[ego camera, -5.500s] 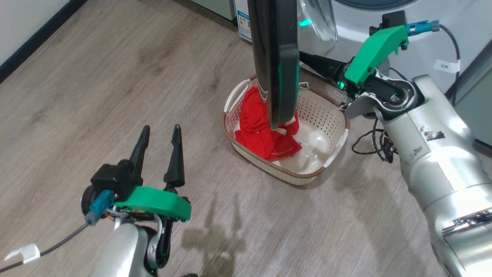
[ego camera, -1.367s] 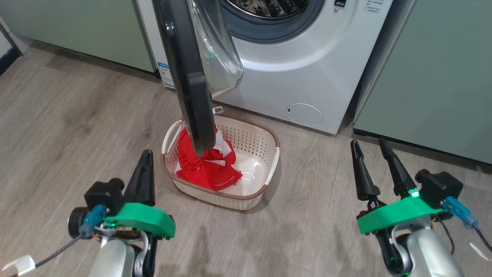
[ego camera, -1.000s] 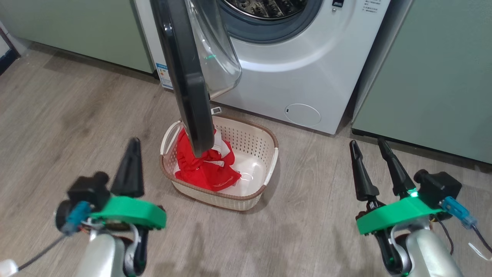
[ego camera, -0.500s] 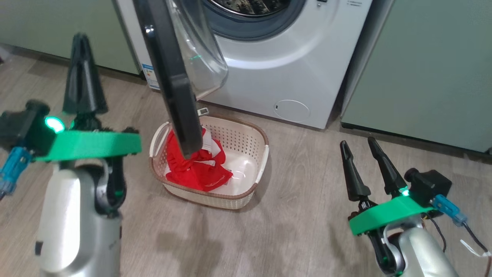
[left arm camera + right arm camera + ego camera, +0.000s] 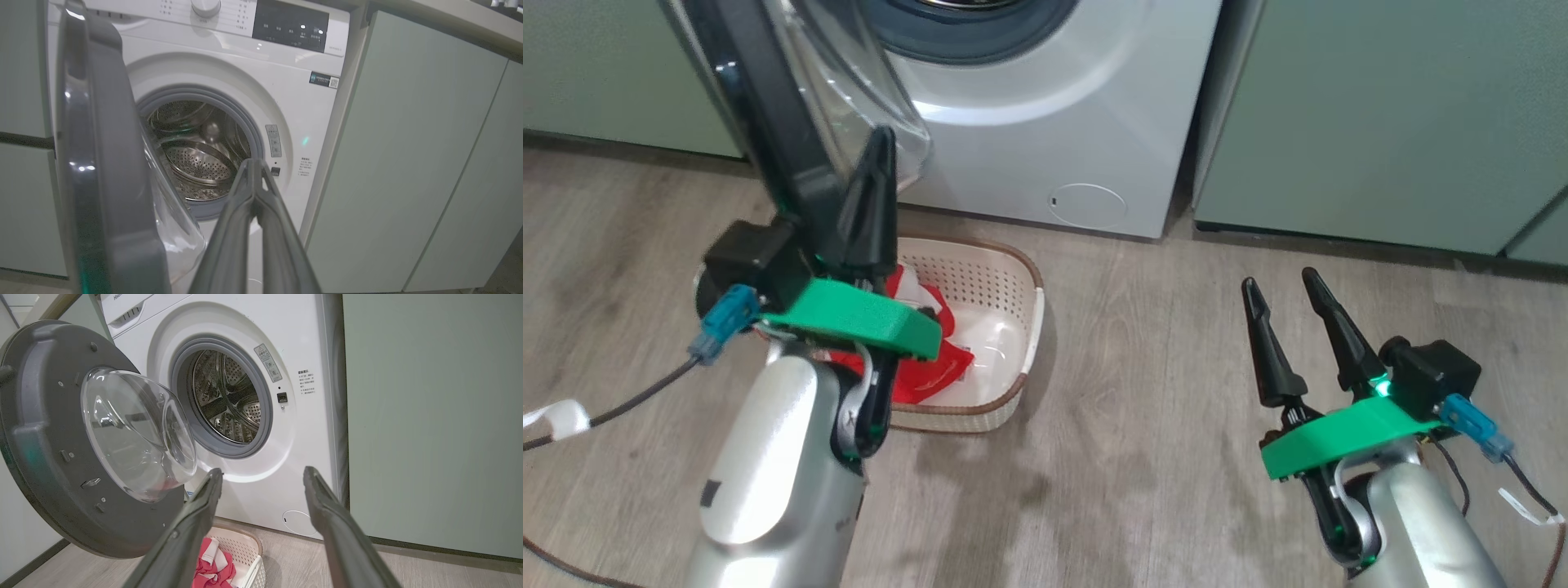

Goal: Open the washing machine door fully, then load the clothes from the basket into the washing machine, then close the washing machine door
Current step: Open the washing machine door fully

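The washing machine (image 5: 1029, 98) stands with its steel drum (image 5: 196, 159) exposed. The washing machine door (image 5: 768, 122) hangs partly open on the left, its glass bowl (image 5: 135, 433) facing the mouth. My left gripper (image 5: 880, 139) is shut and holds nothing. It is raised over the basket (image 5: 1013, 269), near the door's lower edge, and whether it touches the door I cannot tell. In the left wrist view the left gripper (image 5: 253, 163) points at the drum, with the door rim (image 5: 94, 163) to its left. Red clothes (image 5: 931, 371) lie in the basket, partly behind my left wrist. My right gripper (image 5: 1281, 282) is open above the floor at the lower right.
Pale green cabinets (image 5: 1380, 122) flank the washer on both sides. A small round white flap (image 5: 1086, 204) sits low on the washer front. Wood floor (image 5: 1143, 425) lies between the basket and my right arm. Cables trail from both wrists.
My left arm has swung from the far left across to the door's lower edge over the basket, now shut. The head camera has shifted. The right gripper has opened and moved.
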You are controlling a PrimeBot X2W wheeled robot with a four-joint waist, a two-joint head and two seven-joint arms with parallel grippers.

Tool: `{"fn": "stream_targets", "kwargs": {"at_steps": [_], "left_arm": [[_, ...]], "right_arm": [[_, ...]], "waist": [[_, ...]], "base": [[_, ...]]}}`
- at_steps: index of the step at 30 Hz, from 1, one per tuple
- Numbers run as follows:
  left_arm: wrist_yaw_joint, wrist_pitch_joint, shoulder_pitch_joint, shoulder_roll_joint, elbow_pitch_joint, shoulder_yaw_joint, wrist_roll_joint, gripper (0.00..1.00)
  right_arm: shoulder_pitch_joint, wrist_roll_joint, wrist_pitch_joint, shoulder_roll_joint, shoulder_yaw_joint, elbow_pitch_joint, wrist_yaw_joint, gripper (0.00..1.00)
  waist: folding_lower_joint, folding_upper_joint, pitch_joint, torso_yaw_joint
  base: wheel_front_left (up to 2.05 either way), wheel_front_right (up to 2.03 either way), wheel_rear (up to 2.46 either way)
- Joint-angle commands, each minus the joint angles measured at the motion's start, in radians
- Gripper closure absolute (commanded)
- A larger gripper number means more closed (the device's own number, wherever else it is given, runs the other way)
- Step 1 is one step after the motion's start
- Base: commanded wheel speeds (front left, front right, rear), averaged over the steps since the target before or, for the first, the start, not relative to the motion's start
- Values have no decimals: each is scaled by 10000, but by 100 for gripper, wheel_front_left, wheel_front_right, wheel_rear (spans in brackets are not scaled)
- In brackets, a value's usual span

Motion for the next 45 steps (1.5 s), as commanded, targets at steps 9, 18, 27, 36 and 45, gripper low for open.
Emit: {"fn": "stream_targets", "kwargs": {"at_steps": [9,18,27,36,45], "left_arm": [[31,-42,-177,146,1289,202,-188,100],[167,-42,-230,146,2177,547,-119,100],[81,-42,-99,146,2370,868,-150,100],[104,-42,-10,146,2361,1213,-195,100],[-47,-42,-232,146,2394,2275,170,100]], "right_arm": [[-459,-77,-91,76,163,-343,0,0],[-503,-127,-91,86,174,-284,0,0],[-427,-158,-91,72,169,-185,0,0],[-496,-184,-91,-19,318,-89,0,0],[-865,-321,-91,-216,539,25,0,0]], "waist": [[0,0,363,-338],[0,0,443,-172],[0,0,399,422],[0,0,569,1306],[0,0,987,1703]], "base": [[0,0,0],[0,0,0],[0,0,0],[0,0,0],[0,0,0]]}}
